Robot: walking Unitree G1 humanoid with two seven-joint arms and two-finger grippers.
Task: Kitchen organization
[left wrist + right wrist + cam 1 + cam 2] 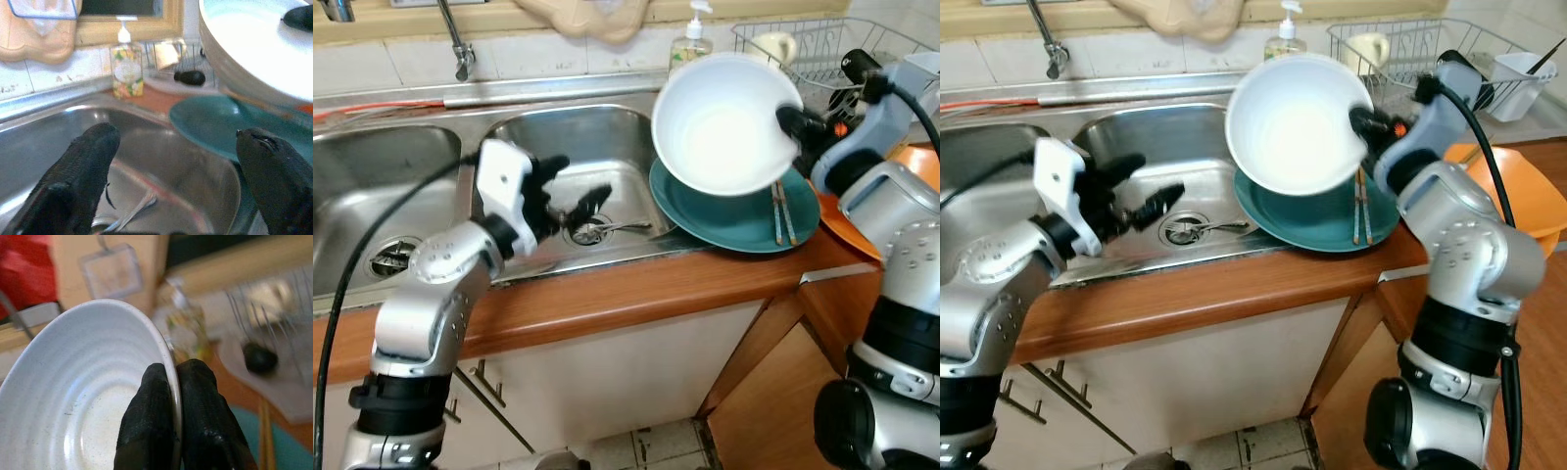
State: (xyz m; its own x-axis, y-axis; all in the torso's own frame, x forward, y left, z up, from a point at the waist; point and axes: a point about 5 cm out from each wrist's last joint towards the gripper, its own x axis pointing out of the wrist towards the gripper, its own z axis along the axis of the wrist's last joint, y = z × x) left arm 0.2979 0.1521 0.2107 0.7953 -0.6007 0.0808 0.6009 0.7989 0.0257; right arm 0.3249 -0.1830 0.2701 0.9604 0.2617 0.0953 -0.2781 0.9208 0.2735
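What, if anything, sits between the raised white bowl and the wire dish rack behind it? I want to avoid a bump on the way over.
Nothing visible blocks that path. The right end effector grips the white bowl by its rim above the teal plate; the dish rack lies just behind. The soap bottle stands beside the rack, off that line.

Pinched at its rim by the black-fingered right gripper [173,382], the round white ceramic bowl [724,122] shows faint concentric ridges inside, hanging above a round teal plate [744,215], with an orange plastic bowl [1513,196] just behind the silver arm.
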